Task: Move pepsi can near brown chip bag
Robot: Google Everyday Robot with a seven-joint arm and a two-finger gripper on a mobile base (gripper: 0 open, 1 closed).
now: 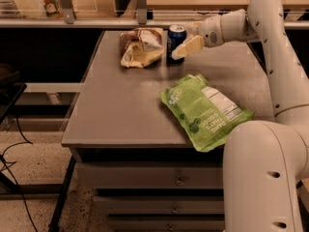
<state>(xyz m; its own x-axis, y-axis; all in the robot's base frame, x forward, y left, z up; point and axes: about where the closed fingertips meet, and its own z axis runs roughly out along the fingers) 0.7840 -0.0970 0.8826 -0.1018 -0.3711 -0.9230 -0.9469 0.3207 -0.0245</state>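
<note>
Pepsi can point(175, 41) stands upright near the far edge of the grey table point(116, 115), its silver top up and its dark blue side facing the room. At the can's 9 o'clock, just beside it, lies the brown chip bag point(140, 46), wrinkled and slumped flat on the tabletop; a thin strip of table seems to show between the two.

The gripper point(186, 45) sits at the can's 3 o'clock, reaching in from the right on the end of the white arm point(270, 37). Its cream-coloured tip slants down across the can's right side to about the can's mid-height, right up against the can. The gripper is open, not clamped on the can.

At about 5 o'clock from the can, well apart from it, a large green bag point(205, 111) lies flat, with one corner past the table's near edge. Drawers point(178, 180) run below the tabletop.
</note>
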